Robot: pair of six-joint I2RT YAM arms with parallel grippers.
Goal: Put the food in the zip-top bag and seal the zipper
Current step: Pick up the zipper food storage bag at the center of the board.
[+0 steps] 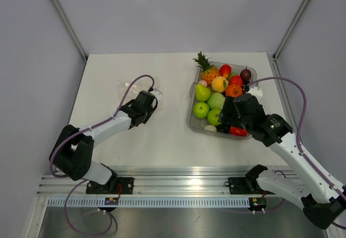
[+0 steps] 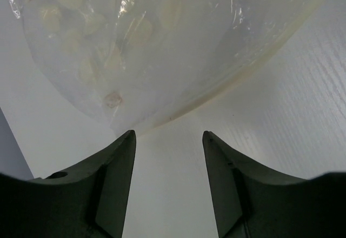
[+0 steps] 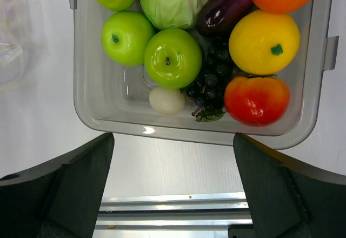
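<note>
The left gripper (image 2: 168,136), fingers apart and empty, sits beside the soft clear plastic bag (image 2: 162,48) on the left, while the wide-apart right gripper (image 3: 173,140) hangs over shiny toy fruits (image 3: 172,57) in the hard clear tray (image 3: 89,103) on the right, probably to grab one.

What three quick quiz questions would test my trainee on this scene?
1. True or false: the left hand is clamped on the zip-top bag.
2. The green apples lie: A in the clear tray; B in the bag; C on the table.
3. Which hand is at the tray's near edge?
Key: 1 false, its fingers stand apart with the bag just beyond them. 2 A. 3 the right hand.
</note>
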